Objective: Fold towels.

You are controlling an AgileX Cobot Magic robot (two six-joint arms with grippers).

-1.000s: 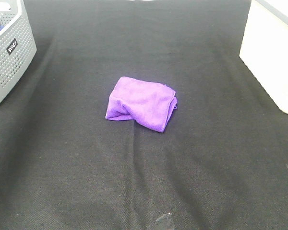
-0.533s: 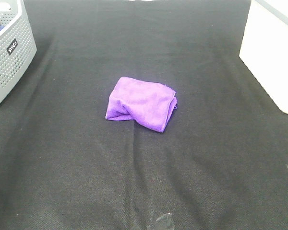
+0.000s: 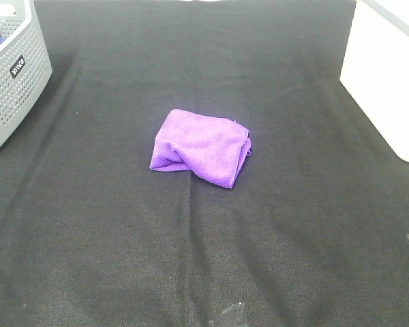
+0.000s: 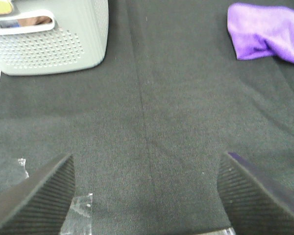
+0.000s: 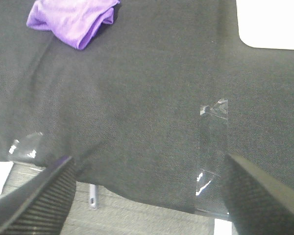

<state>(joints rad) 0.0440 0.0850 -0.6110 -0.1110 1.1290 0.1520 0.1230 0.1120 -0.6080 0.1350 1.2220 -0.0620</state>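
Note:
The purple towel lies loosely folded into a small bundle in the middle of the black table cloth. It also shows in the left wrist view and in the right wrist view. No white tag shows. My left gripper is open and empty, high over the cloth, well short of the towel. My right gripper is open and empty near the table's front edge, far from the towel. Neither arm shows in the exterior high view.
A grey perforated basket stands at the back left, also in the left wrist view. A white bin stands at the back right, also in the right wrist view. Clear tape pieces stick on the cloth near the front.

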